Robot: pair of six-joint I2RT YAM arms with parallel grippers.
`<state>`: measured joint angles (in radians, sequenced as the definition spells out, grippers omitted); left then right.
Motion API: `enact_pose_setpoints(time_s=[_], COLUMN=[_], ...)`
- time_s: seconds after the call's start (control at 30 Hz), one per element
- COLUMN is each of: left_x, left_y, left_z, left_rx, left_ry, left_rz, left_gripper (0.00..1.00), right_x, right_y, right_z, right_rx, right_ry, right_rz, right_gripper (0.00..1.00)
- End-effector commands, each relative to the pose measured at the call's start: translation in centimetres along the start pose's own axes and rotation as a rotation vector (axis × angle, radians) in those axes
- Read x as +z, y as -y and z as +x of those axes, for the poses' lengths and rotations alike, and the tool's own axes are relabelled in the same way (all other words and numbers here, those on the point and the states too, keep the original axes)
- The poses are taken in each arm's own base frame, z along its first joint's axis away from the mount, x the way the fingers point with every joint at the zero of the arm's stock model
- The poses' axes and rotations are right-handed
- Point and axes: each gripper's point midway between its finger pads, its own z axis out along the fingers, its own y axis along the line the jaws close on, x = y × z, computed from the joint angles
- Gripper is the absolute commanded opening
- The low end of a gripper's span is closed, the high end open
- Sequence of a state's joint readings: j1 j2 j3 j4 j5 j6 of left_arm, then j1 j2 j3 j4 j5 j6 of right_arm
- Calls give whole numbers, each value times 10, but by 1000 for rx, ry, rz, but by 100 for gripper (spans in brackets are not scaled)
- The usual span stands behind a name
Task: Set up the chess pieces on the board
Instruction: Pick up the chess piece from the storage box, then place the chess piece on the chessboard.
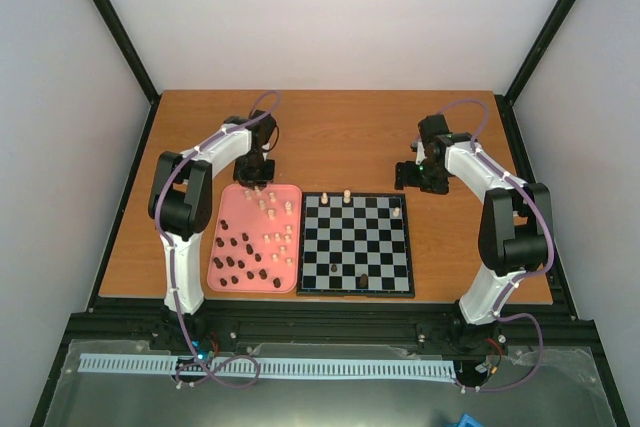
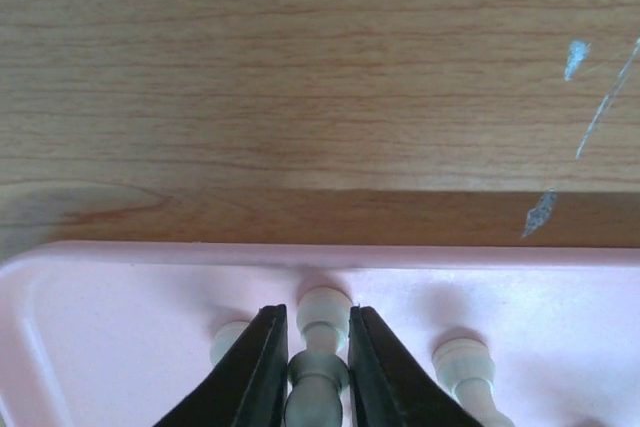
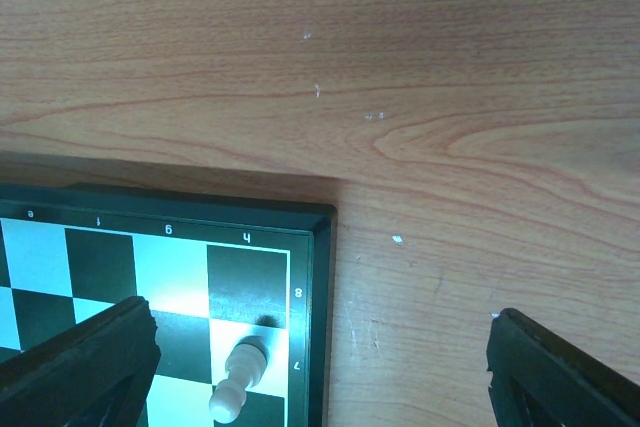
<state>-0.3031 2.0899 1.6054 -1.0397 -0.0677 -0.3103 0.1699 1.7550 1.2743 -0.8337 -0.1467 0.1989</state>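
The black-and-white board lies in the middle of the table. It carries three cream pieces near its far edge, one of them at the right, and two dark pieces near its front edge. The rest of the chess pieces stand in the pink tray to its left. My left gripper is at the tray's far edge. In the left wrist view the gripper is closed round a cream piece. My right gripper is wide open and empty beyond the board's far right corner.
Cream pieces stand close on both sides of the gripped one, just inside the tray's far rim. A cream piece stands near the board's right edge under my right gripper. Bare wooden table lies beyond.
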Motion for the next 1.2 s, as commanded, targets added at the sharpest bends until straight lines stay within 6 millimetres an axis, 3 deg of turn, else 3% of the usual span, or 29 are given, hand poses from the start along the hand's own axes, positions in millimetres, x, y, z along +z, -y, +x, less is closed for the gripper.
enact_pose_setpoints(time_s=[0.0, 0.27, 0.43, 0.57, 0.7, 0.8, 0.97, 1.17], left_x=[-1, -16, -46, -73, -96, -115, -123, -123], left_y=[-5, -6, -7, 4, 34, 75, 143, 197], left_z=[-8, -12, -19, -26, -22, -17, -9, 0], left_rx=[-11, -15, -28, -35, 11, 98, 210, 327], left_ry=[15, 29, 79, 113, 141, 170, 178, 178], left_rz=[-9, -14, -2, 57, 106, 142, 222, 256], left_gripper=[17, 4, 3, 3, 3, 3, 3, 3], right_x=[6, 5, 3, 1, -1, -2, -3, -8], right_y=[4, 4, 4, 4, 4, 3, 4, 6], right_z=[2, 1, 0, -2, -5, -6, -6, -5], right_rx=[5, 4, 5, 4, 5, 7, 10, 3], right_ry=[-14, -11, -5, 0, 8, 14, 18, 29], right_rz=[5, 8, 5, 7, 13, 8, 14, 30], right_gripper=[89, 89, 89, 89, 89, 89, 88, 89])
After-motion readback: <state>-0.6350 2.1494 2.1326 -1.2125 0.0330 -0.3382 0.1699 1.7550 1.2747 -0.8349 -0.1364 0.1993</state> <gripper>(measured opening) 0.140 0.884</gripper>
